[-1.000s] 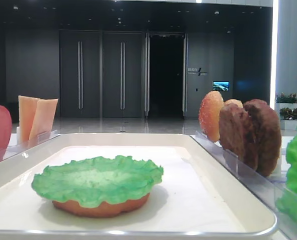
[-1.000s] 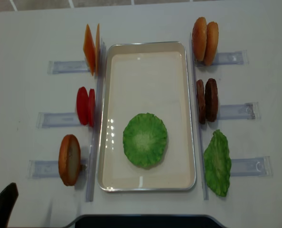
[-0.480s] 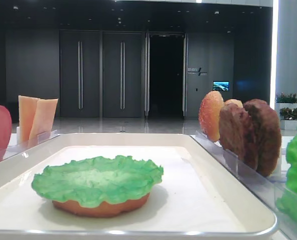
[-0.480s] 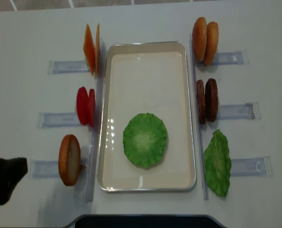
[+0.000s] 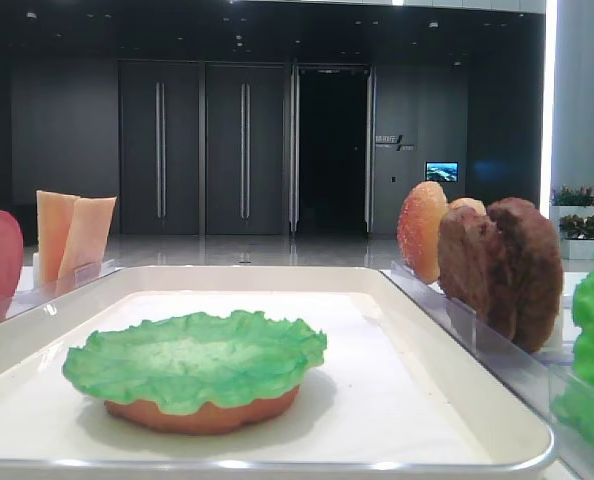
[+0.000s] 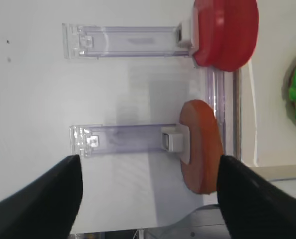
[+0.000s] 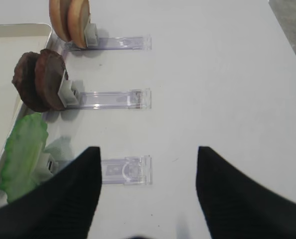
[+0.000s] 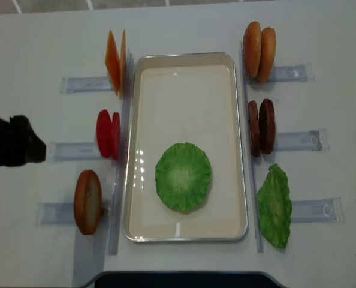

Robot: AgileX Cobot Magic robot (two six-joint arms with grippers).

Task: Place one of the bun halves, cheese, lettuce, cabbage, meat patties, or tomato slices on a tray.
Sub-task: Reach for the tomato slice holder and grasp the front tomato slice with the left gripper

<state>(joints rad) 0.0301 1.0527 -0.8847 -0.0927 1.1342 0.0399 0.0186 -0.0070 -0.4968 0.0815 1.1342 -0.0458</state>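
tray [image 8: 187, 61]: centre of the overhead view, long rim edges just beside the holder rows; upper half bare.
lettuce [image 8: 183, 176]: lower middle of tray, over a bun half [image 5: 202, 414], apart from every rim.
tomato slices [image 8: 108, 134]: upright, left of tray, touching a clear holder [image 8: 70, 150].
left gripper [image 6: 148, 199]: at left edge overhead, near that holder; fingers spread wide, holding nothing.
right gripper [image 7: 148, 191]: held back high above the table, out of the overhead view, fingers spread wide, holding nothing.
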